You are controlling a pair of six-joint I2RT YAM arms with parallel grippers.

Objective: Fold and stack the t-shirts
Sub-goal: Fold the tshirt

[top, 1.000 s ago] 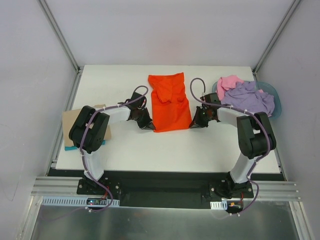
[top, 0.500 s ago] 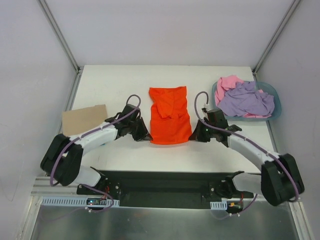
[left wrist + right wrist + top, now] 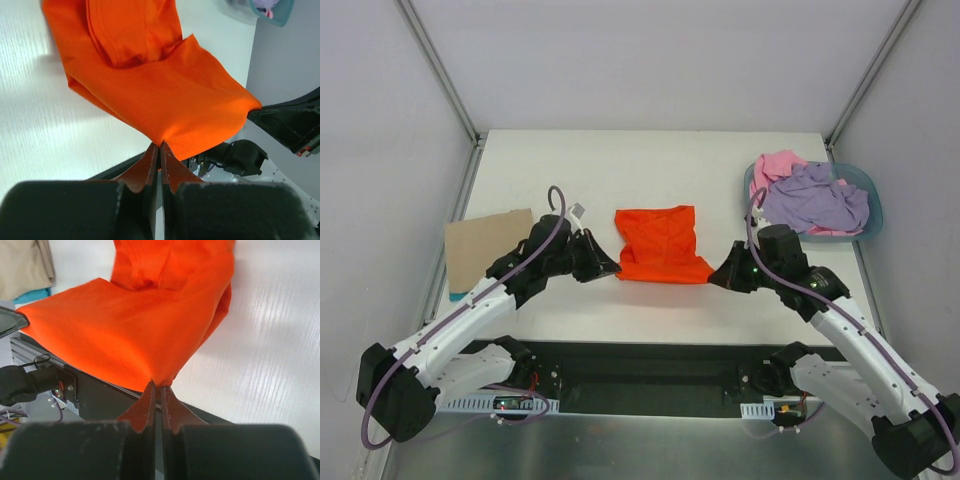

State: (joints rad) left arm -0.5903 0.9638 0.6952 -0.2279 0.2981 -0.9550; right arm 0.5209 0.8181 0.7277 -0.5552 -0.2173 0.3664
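The orange t-shirt [image 3: 660,243] lies near the middle of the white desk [image 3: 570,170], gathered into a short, wide shape. Its far part rests on the surface and its near edge is stretched between the two arms. The left claw [image 3: 610,268] is clenched on the near left corner of this shirt. The left wrist view shows its fingers [image 3: 145,167] pressed together with the cloth pinched at their tips. The right claw [image 3: 713,277] is clenched on the near right corner in the same manner, and the right wrist view confirms a fold of orange cloth caught between the closed tips. In both wrist views the held edge appears raised off the desk. The layers behind it are folded over one another. At the far right corner stands a blue-grey basin [image 3: 873,205]. It holds the lilac t-shirt [image 3: 815,197] and the pink t-shirt [image 3: 775,165], both crumpled, with the pink one toward the far left of the basin. A cardboard sheet [image 3: 485,240] lies at the left edge of the desk, with a teal item [image 3: 455,295] showing beneath its near edge.
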